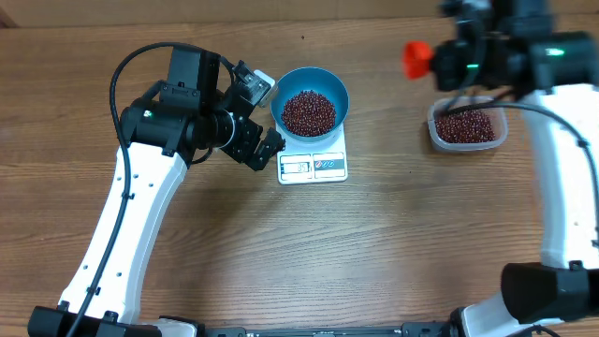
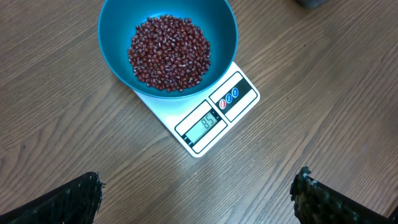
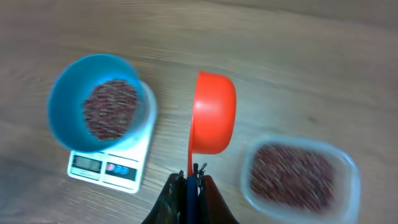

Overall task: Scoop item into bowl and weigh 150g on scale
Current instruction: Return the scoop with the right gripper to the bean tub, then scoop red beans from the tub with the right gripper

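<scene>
Gripping the thin handle of an orange scoop (image 3: 213,115), the right gripper (image 3: 189,177) is clamped shut, the scoop hanging between a clear tub (image 3: 351,174) of beans (image 3: 292,177) and the blue bowl (image 3: 62,93). The left gripper (image 1: 262,114) stands wide open just beside the scale (image 2: 217,118), which carries the bowl with its bean heap.

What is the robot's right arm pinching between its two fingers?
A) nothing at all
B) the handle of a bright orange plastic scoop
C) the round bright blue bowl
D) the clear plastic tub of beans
B: in the right wrist view the right gripper is shut on the handle of the bright orange plastic scoop, while the round bright blue bowl sits on the small white scale and the clear plastic tub rests on the table.
</scene>
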`<state>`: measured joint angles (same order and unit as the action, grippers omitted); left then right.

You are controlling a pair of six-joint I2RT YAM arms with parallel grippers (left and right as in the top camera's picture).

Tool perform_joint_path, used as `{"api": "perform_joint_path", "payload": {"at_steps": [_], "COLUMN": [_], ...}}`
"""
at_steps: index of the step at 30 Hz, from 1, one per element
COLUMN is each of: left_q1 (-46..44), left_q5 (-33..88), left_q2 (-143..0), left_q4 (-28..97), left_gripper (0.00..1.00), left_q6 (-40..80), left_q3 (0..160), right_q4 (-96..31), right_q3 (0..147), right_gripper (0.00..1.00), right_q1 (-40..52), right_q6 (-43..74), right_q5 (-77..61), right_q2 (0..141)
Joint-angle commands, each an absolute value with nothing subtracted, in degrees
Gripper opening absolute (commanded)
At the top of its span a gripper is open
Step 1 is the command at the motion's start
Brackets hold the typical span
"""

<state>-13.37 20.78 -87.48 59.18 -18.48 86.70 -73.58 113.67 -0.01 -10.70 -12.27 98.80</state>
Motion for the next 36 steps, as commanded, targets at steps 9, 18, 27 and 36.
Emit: {"api": "perform_joint_path", "payload": {"at_steps": [9, 18, 27, 36], "left_q1": [-13.1, -13.1, -13.1, -13.1], "left_q5": [20.4, 20.4, 20.4, 20.4], "left_q2": [-86.1, -86.2, -86.2, -86.2], "left_q4": [59.3, 59.3, 59.3, 59.3], "left_gripper": [1.00, 1.00, 1.00, 1.00], "left_q6": [-19.7, -19.7, -19.7, -19.7], "left_q3": [86.4, 86.4, 86.4, 86.4], "right_q4": [-78.2, -73.5, -65.3, -61.3], "right_q3": [111.4, 101.5, 93.4, 89.1], "right_gripper": [0.04, 0.04, 0.04, 0.04], "right_q1": [-16.1, -17.4, -17.4, -17.3], "right_q6": [-10.6, -11.0, -11.0, -12.5], "right_q5": [-14.5, -14.4, -14.4, -15.1], "right_q2": [101.1, 104.4, 104.7, 106.3]}}
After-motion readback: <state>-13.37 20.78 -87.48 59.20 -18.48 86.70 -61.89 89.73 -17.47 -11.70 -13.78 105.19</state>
